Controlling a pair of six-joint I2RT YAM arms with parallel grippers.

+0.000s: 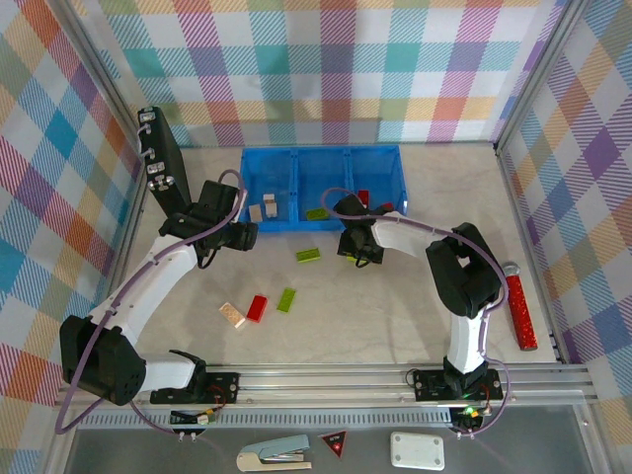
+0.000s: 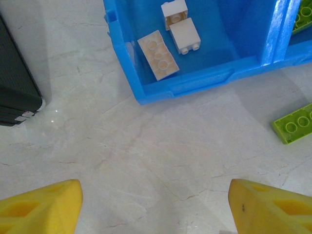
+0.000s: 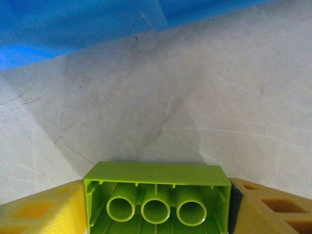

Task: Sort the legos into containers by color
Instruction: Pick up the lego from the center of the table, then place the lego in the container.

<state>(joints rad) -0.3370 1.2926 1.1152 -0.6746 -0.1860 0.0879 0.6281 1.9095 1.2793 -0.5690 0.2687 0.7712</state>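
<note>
- Blue tray [image 1: 259,173] sits at the far edge of the table [image 1: 395,316]; loose legos [image 1: 257,308] lie nearer the middle.
- Spread jaws: left gripper [image 2: 155,204] over bare table by the tray's corner.
- Lime brick [image 3: 156,180] between right gripper [image 3: 156,207] fingers; clamped or not, cannot tell.

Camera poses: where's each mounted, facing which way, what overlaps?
Top external: above and behind both arms, looking down on the table; left gripper and right gripper show.
Left wrist: faces down past its open gripper at cream legos in the blue tray.
Right wrist: low over the table, lime green lego between its gripper's fingers.
Shared: the tray, in all three.
</note>
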